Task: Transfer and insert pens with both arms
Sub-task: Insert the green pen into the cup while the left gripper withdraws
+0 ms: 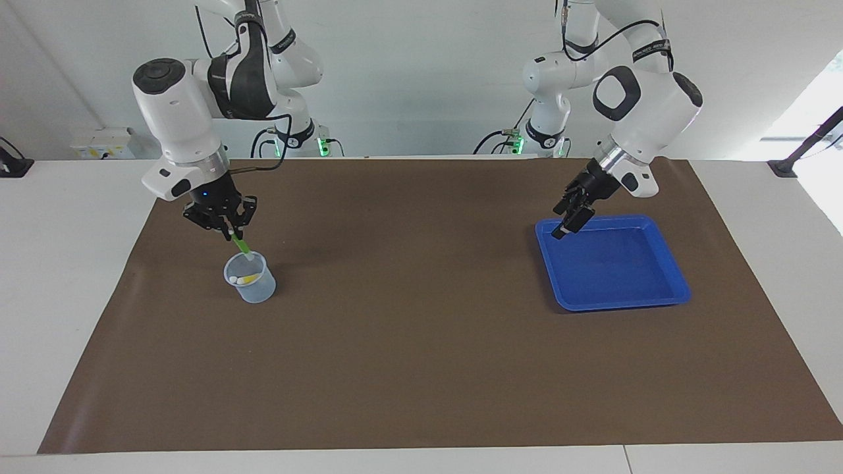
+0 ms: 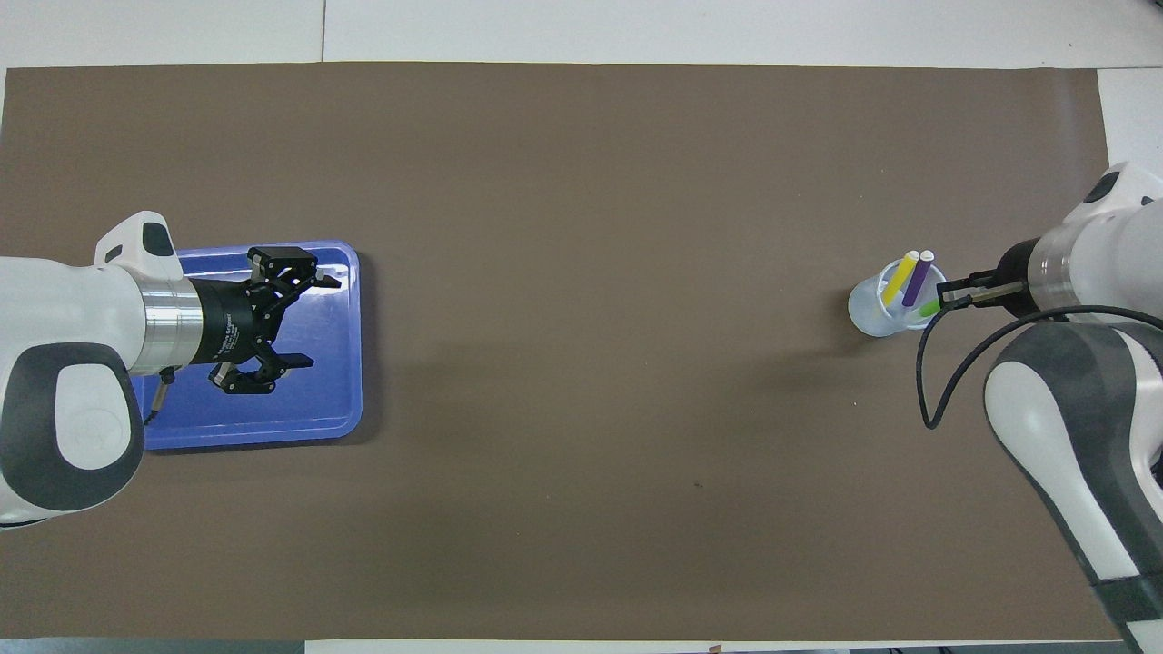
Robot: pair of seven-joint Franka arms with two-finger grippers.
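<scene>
A clear cup [image 1: 251, 279] stands on the brown mat toward the right arm's end of the table. In the overhead view the cup [image 2: 870, 313] holds a yellow pen [image 2: 900, 278] and a purple pen [image 2: 919, 278], leaning with pale caps up. My right gripper [image 1: 230, 230] is over the cup's rim and shut on a green pen [image 1: 242, 246], which slants down into the cup. It also shows in the overhead view [image 2: 945, 296] with the green pen [image 2: 929, 310]. My left gripper [image 1: 568, 227] hangs open and empty over the blue tray [image 1: 619, 266], as the overhead view [image 2: 313, 320] shows.
The blue tray [image 2: 318, 391] lies toward the left arm's end of the table and has no pens in it. The brown mat [image 1: 421, 316] covers the table between cup and tray. A black cable [image 2: 936, 372] loops from the right wrist.
</scene>
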